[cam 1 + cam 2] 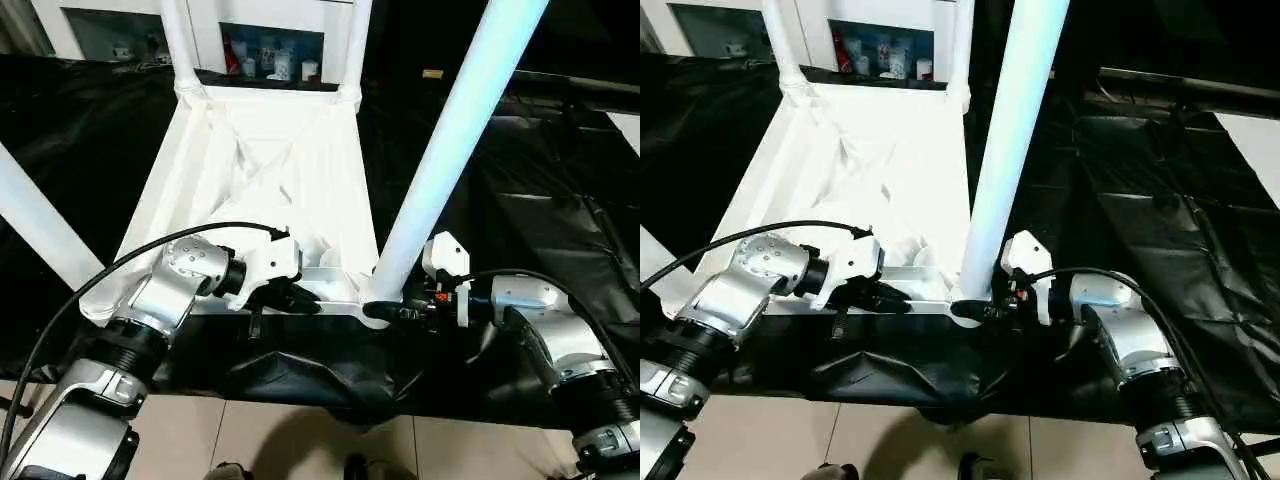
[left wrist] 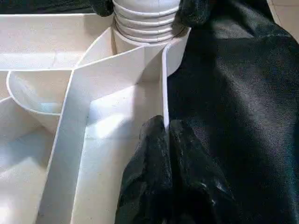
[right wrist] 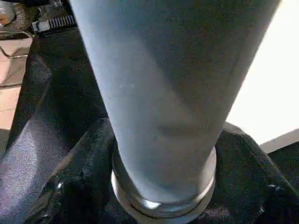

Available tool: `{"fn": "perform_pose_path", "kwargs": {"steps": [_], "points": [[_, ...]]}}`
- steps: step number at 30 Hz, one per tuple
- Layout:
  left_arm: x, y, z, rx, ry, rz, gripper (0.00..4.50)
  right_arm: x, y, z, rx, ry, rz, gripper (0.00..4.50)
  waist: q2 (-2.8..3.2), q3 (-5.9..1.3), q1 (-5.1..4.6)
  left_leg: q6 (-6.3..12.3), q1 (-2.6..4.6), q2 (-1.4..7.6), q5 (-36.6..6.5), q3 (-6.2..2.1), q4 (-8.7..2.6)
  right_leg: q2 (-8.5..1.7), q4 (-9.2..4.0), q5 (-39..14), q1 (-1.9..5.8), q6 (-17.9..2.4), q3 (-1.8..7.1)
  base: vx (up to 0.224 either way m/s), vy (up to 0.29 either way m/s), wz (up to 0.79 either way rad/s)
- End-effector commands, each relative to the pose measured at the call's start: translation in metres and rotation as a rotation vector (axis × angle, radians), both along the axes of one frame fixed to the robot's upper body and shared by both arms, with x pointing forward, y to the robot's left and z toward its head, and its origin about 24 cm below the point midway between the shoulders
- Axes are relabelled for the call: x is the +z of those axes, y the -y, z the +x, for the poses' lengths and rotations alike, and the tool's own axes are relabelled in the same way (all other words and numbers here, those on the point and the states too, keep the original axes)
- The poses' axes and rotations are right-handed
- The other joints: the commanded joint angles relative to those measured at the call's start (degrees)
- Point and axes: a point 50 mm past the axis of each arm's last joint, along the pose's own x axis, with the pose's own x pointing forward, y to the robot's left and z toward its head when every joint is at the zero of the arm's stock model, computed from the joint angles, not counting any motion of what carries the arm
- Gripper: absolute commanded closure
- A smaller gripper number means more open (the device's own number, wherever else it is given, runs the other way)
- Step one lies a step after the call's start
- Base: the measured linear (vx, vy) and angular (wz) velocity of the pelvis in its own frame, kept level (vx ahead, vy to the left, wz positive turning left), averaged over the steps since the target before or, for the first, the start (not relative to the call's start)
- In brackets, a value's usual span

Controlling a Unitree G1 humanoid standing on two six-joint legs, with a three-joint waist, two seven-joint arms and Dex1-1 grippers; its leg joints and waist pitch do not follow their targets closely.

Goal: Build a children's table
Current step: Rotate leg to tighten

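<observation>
The children's table lies upside down on black sheeting, its white ribbed top (image 1: 260, 170) facing up. Legs stand in the far left (image 1: 178, 40), far right (image 1: 355, 45) and near left (image 1: 35, 225) corners. A fourth leg (image 1: 440, 150) rises tilted from the near right corner socket. My left gripper (image 1: 295, 298) is shut on the thin near rim of the top (image 2: 164, 84), one finger on each side. My right gripper (image 1: 385, 312) wraps the base of the near right leg (image 3: 163, 93), with its fingers (image 3: 74, 182) pressed against the collar on both sides.
Black plastic sheeting (image 1: 520, 200) covers the work surface and hangs over its near edge (image 1: 300, 375). Tiled floor (image 1: 300, 440) shows below. A shelf with small bottles (image 1: 270, 55) stands behind the table. A black cable (image 1: 80, 290) loops over my left forearm.
</observation>
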Motion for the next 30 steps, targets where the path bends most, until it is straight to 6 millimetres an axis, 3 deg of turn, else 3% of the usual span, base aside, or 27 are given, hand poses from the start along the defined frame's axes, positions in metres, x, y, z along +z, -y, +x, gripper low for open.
{"fn": "perform_pose_path", "kwargs": {"steps": [1, 5, 8, 12, 13, 15, 18, 21, 25, 27, 30], "points": [[-0.024, -0.001, -0.012, -0.049, -0.105, 0.088, 4.50, 0.000, 0.003, 0.001, 0.000, -0.010, -0.004, 1.74, -0.16, -3.24, -0.10, 5.97, 0.40, 1.21, -8.82, 0.00, -2.73, -3.28, -2.66, -9.82, 3.77, -13.18, 2.23, 0.000, 0.000, 0.00], [-0.025, -0.002, -0.013, -0.043, -0.114, 0.096, 4.50, -0.003, 0.003, 0.000, -0.014, -0.014, -0.008, 1.84, -0.22, -3.25, -0.11, 5.97, 0.35, 1.17, -8.60, -0.02, -2.67, -3.22, -2.58, -9.62, 3.77, -13.14, 2.23, 0.000, 0.000, 0.00], [-0.029, 0.001, -0.008, 0.032, -0.106, 0.089, 4.50, -0.010, 0.002, 0.010, -0.196, 0.014, 0.003, 1.85, -0.14, -3.02, -0.27, 5.39, 0.36, 1.12, -10.02, -0.02, -2.76, -3.29, -2.94, -12.21, 3.47, -12.81, 2.23, 0.000, 0.000, 0.00], [-0.032, 0.011, 0.002, 0.160, -0.064, 0.090, 4.50, -0.024, -0.004, 0.020, -0.439, 0.033, 0.000, 1.86, -0.46, -2.44, -1.18, 1.89, 0.31, 0.80, -15.47, -0.74, -3.27, -3.51, -4.57, -29.00, 3.08, -6.94, 2.00, -0.043, -0.005, -0.04], [-0.033, 0.015, 0.006, 0.205, -0.046, 0.090, 4.50, -0.026, -0.007, 0.021, -0.493, 0.029, 0.005, 1.86, -0.38, -2.28, -1.53, 1.48, 0.69, 0.71, -16.66, -0.70, -3.22, -3.27, -4.99, -31.39, 2.49, -5.94, 2.01, -0.056, -0.002, -0.02], [-0.033, 0.022, 0.012, 0.270, -0.028, 0.084, 4.50, -0.031, -0.012, 0.024, -0.598, 0.018, 0.017, 1.87, -0.69, -2.19, -1.79, 1.18, 0.62, 0.42, -17.53, -0.86, -3.20, -3.24, -5.40, -34.73, 2.49, -4.41, 1.90, 0.000, 0.000, 0.00], [-0.034, 0.031, 0.018, 0.352, -0.013, 0.070, 4.50, -0.034, -0.020, 0.028, -0.716, 0.001, 0.037, 1.87, -0.46, -2.02, -2.03, 1.07, 0.88, 0.20, -20.06, -1.17, -3.19, -3.29, -6.45, -40.47, 2.00, -1.82, 1.41, -0.037, 0.006, -0.04], [-0.037, 0.050, 0.026, 0.486, 0.015, 0.052, 4.50, -0.039, -0.037, 0.036, -0.956, -0.013, 0.060, 1.87, -0.19, -2.14, -2.58, 0.22, 1.17, 0.16, -22.11, -1.76, -3.46, -3.19, -7.01, -40.60, 2.01, -1.31, 0.39, 0.000, 0.000, 0.00], [-0.039, 0.055, 0.026, 0.473, 0.029, 0.062, 4.50, -0.034, -0.050, 0.040, -0.941, 0.055, 0.040, 1.87, 0.42, -2.03, -2.88, 1.32, 1.25, 0.61, -24.18, -2.10, -4.10, -3.49, -7.33, -34.55, 2.36, -3.29, -0.08, -0.013, 0.008, -0.02], [-0.039, 0.055, 0.026, 0.450, 0.043, 0.069, 4.50, -0.031, -0.057, 0.041, -0.902, 0.031, 0.104, 1.87, 0.31, -1.84, -3.33, 1.60, 1.41, 0.64, -26.23, -2.20, -4.23, -3.69, -7.44, -33.36, 2.53, -4.42, -0.37, 0.000, 0.000, 0.00], [-0.038, 0.052, 0.025, 0.426, 0.046, 0.075, 4.50, -0.025, -0.062, 0.040, -0.822, 0.052, 0.131, 1.87, -0.01, -1.92, -3.25, 2.11, 0.98, 0.59, -24.83, -2.11, -4.35, -4.04, -7.18, -32.97, 2.82, -4.75, -0.12, 0.000, 0.000, 0.00]]}}
